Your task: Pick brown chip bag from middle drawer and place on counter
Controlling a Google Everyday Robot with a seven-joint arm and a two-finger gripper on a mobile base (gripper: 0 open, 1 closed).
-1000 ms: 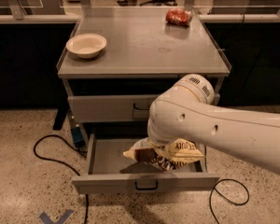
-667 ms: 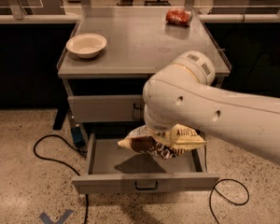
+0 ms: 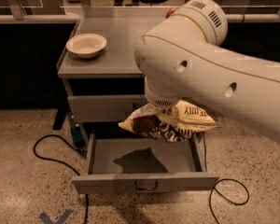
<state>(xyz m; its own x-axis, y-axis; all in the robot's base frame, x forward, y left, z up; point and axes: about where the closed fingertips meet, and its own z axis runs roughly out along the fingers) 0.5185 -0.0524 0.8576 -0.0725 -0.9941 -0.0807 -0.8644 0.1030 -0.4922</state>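
The brown chip bag (image 3: 177,122), crinkled, with cream and dark brown areas, hangs in the air above the open middle drawer (image 3: 144,182). The drawer floor shows only the bag's shadow. My gripper (image 3: 161,112) is at the bag's top, mostly hidden under the big white arm, and is shut on the bag. The grey counter (image 3: 116,45) lies behind and above the bag, at the level of the arm.
A cream bowl (image 3: 86,45) sits on the counter's left side. A red packet (image 3: 169,12) peeks out at the counter's back, behind the arm. Black cables (image 3: 51,148) run over the speckled floor on both sides of the drawer. The closed upper drawer front (image 3: 102,107) is above the open one.
The bag has been lifted up out of the drawer and now hangs clear above it. The arm has risen and covers more of the counter.
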